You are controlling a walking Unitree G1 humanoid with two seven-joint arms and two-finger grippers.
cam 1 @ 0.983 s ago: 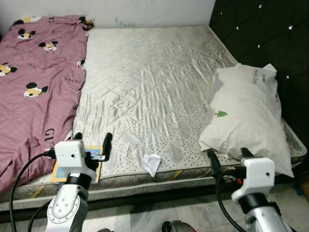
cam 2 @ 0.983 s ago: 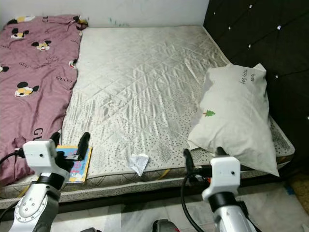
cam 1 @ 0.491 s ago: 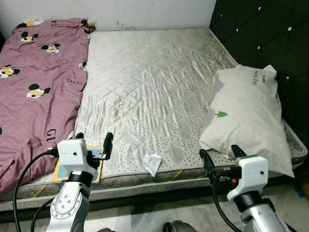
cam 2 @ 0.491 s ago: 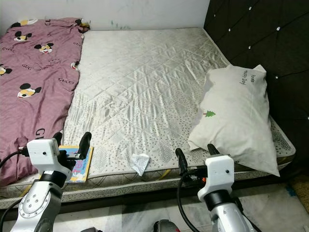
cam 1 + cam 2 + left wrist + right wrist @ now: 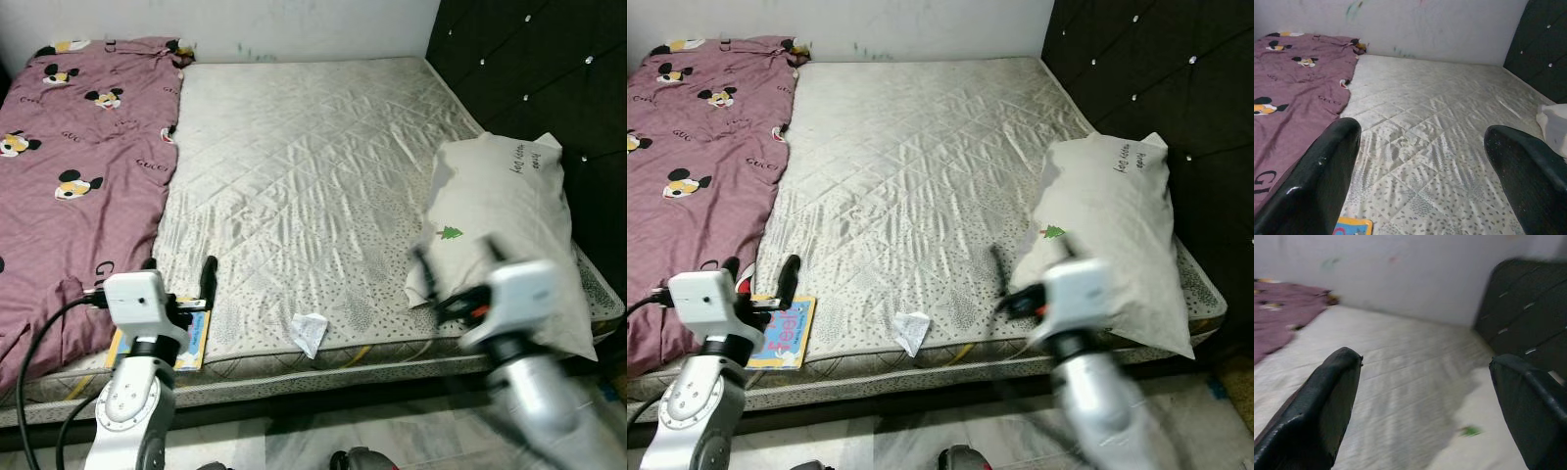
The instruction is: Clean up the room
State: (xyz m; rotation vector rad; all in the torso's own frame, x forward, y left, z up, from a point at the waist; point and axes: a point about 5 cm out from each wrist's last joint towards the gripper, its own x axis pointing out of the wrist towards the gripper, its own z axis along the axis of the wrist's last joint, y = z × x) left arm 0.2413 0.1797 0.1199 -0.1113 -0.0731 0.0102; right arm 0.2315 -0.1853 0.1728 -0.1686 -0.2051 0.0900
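Your right hand [image 5: 456,279], blurred and with fingers spread, is up beside the white pillow [image 5: 505,235] at the mattress [image 5: 304,176] edge, probably to straighten it. Your left hand [image 5: 181,284], also spread and empty, hovers over the picture book [image 5: 784,333] by the purple blanket [image 5: 73,176], with crumpled paper [image 5: 310,331] nearby.

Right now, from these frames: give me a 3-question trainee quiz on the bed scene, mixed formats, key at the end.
1. True or false: the crumpled white paper lies on the pink cartoon-mouse blanket.
2. Multiple choice: the children's book sits nearest to which? A) the white pillow B) the left gripper C) the black tufted headboard
3. Fill in: the right gripper has its fingers ____ and holds nothing.

Key:
1. False; it lies on the bare mattress, near its front edge.
2. B
3. open
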